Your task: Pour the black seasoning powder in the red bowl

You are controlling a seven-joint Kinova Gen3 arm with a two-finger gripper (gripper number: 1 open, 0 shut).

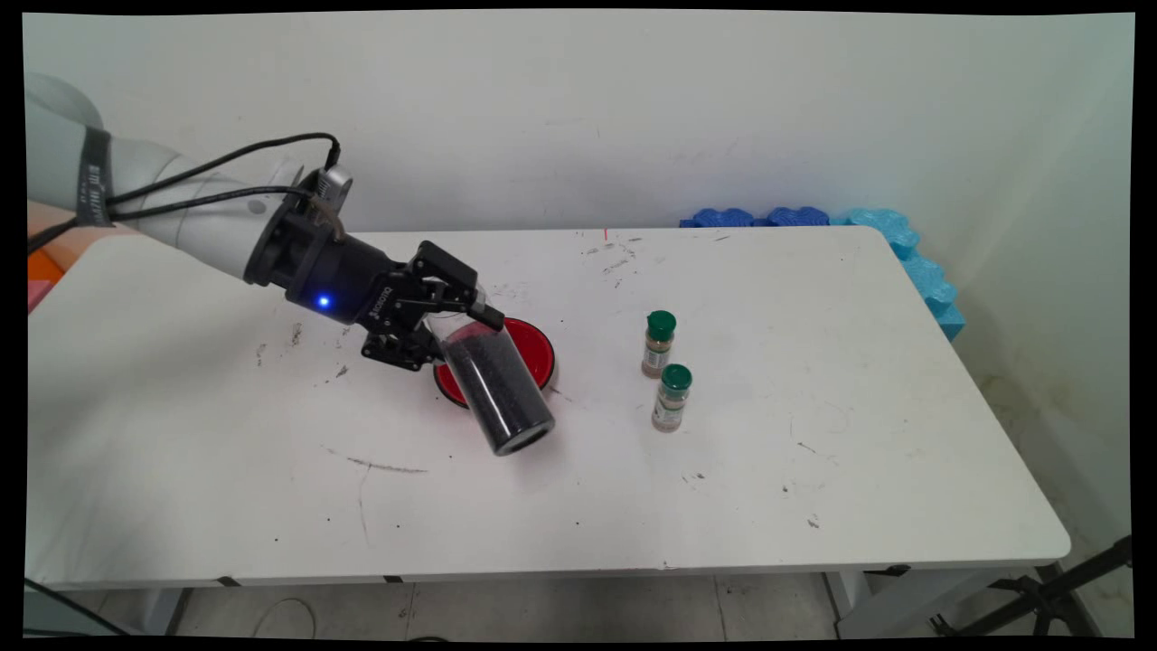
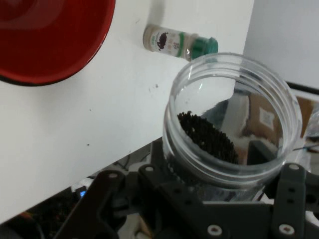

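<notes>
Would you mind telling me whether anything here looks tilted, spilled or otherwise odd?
The gripper holds a clear jar of dark grains tilted steeply, its closed end pointing down beside the red bowl. No grains show on the white table. Both spice bottles stand upright.

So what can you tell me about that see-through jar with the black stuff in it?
The clear plastic jar is a round tube shape with a ridged, threaded rim and no lid. It is partly full of small black grains. The black two-finger gripper is shut on its open end and holds it above the white table, tipped over with the closed end pointing down toward the table's near side. In the main view it overlaps the red round plate.
</notes>
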